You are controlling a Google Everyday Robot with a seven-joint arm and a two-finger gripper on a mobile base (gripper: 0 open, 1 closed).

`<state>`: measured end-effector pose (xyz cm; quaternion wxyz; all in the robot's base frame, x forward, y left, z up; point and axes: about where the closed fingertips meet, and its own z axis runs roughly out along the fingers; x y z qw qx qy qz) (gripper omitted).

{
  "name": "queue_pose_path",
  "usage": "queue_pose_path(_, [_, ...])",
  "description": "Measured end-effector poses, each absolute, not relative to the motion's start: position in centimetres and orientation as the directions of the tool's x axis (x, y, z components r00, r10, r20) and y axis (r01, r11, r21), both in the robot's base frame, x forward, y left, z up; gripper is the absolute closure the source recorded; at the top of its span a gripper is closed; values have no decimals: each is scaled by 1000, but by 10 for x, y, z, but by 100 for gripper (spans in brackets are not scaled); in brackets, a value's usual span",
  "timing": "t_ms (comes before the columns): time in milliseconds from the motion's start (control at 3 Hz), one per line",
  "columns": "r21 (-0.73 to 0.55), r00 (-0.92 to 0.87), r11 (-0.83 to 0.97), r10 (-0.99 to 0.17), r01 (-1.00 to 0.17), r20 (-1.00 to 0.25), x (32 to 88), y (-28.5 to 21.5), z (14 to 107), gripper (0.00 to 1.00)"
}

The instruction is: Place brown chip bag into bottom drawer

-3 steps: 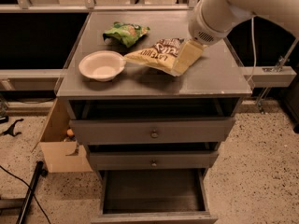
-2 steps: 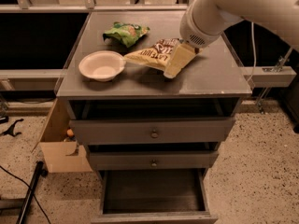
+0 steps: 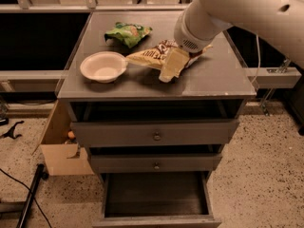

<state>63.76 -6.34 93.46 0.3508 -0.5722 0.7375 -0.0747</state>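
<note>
since the bottom drawer [image 3: 154, 196] stands pulled out at the lower edge of the frame, a place for the bag is already offered. above it the two knobbed drawers [image 3: 156, 136] are seen, and above these the cabinet top [image 3: 213, 82]. on that top, at mid-frame, the brown chip bag [image 3: 149, 57] is laid flat, just right of the white bowl [image 3: 103, 66]. its long axis is run from left to right, tilted slightly upward toward the right. the gripper [image 3: 168, 72] is held over the bag's middle, reached down from the upper right of the frame, so that the bag is spread to both sides of it and crossed by it. whether the gripper is open or closed on the bag cannot be told. farther back, at upper left, the green chip bag [image 3: 128, 32] is left alone. compared with a second ago, the gripper is found farther left and lower along the bag, while the bag itself appears unmoved.
</note>
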Motion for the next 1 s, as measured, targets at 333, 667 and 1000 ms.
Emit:
queue_pose_path(333, [-513, -108, 343, -895, -787, -433, 653, -62, 923, 0])
queue_pose_path(667, [-512, -120, 353, -894, -783, -432, 669, -64, 911, 0])
queue_pose_path(1000, [-505, -143, 366, -893, -782, -426, 685, -67, 898, 0])
